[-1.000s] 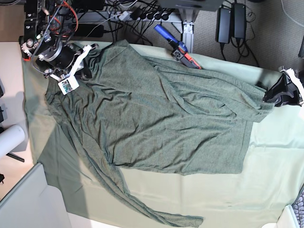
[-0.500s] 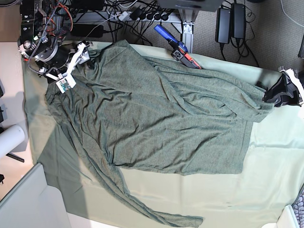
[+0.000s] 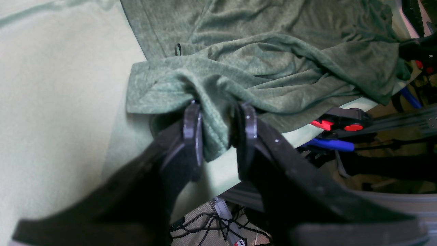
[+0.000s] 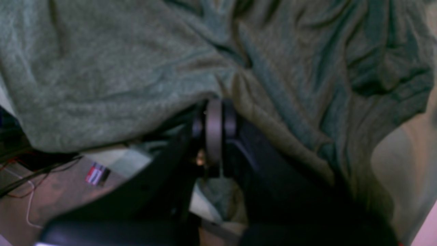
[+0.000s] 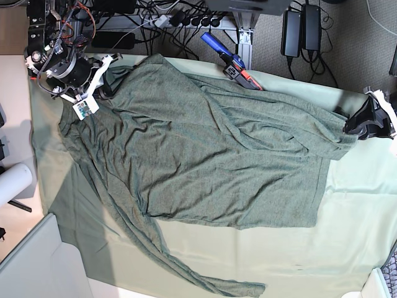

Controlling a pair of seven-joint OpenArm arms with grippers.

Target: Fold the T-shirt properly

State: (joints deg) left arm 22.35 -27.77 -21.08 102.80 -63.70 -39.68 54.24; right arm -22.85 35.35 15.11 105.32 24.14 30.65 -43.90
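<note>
The T-shirt (image 5: 205, 155) lies spread and rumpled across most of the desk (image 5: 347, 236), on the pale mint-green cloth (image 5: 279, 248) that covers it, with deep creases running through its middle and one long strip of fabric trailing toward the desk's front edge in the base view. Bare cloth shows along the front edge and at the right end of that view. The left claw (image 3: 218, 130) sits at the desk's right end in the base view, where it grips a bunched fold of the T-shirt's hem; the wrist view shows the knit fabric pinched between the two black fingers (image 3: 193, 136), with the fold hanging just over the desk's edge. The right claw (image 4: 213, 133) is at the far left corner in the base view, at the T-shirt's edge there. In its wrist view the round pads (image 4: 214, 130) stand pressed together, so it is closed, and the shirt's edge drapes just above and around them; that view is too blurred to tell whether any fabric is caught between them. A blue and red clamp (image 5: 232, 61) sits at the desk's back edge, and cables (image 5: 180, 18) and black power bricks (image 5: 302, 28) lie on the floor beyond it.
</note>
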